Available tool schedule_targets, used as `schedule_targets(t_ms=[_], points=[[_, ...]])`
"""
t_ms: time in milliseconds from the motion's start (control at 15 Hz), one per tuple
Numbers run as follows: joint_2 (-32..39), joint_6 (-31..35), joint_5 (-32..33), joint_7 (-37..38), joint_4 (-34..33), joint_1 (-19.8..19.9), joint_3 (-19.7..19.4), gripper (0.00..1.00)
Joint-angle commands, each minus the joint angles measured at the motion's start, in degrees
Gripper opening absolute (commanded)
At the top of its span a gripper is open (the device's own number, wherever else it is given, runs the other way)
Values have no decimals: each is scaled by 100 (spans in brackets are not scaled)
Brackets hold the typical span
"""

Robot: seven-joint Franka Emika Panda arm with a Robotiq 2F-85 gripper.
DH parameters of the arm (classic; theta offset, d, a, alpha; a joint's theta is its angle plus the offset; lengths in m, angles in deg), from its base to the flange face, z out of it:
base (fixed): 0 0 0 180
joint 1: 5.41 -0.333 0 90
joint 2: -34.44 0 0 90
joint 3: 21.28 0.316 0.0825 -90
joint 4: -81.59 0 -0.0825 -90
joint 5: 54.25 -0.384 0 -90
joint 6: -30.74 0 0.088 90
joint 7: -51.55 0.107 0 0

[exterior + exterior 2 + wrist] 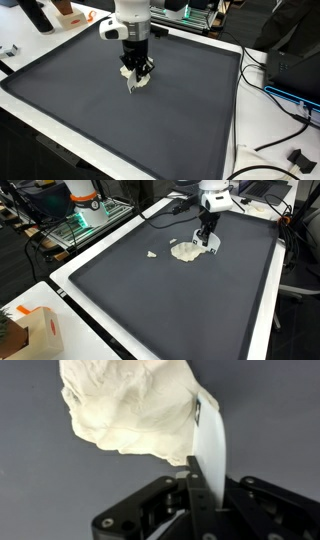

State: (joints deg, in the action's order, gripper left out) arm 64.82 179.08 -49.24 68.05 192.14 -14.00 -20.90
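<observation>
Fingers (197,492) look clamped on thin white strip (211,452), its edge touching cream lump (130,405). Lump prob. soft, light, squashy, tears easily; pinch a bunched fold nr strip.

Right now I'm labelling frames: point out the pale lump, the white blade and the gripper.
pale lump (125,405): wrist view, its middle.
white blade (210,452): wrist view, flat face.
gripper (207,243): exterior view, between its fingertips.

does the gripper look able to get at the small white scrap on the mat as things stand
Probably yes: the small scrap lies alone on the dark mat. The pale lump sits between it and the gripper, which seems to grip a white flat piece.
</observation>
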Motion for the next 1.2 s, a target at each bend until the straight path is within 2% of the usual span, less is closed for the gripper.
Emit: schedule_targets(t_ms=[0, 733, 1133], points=[[51, 123, -196, -129, 454, 44, 28, 1], [-280, -58, -277, -74, 1056, 7, -16, 1], [-673, 453, -200, -303, 1738, 46, -6, 1]])
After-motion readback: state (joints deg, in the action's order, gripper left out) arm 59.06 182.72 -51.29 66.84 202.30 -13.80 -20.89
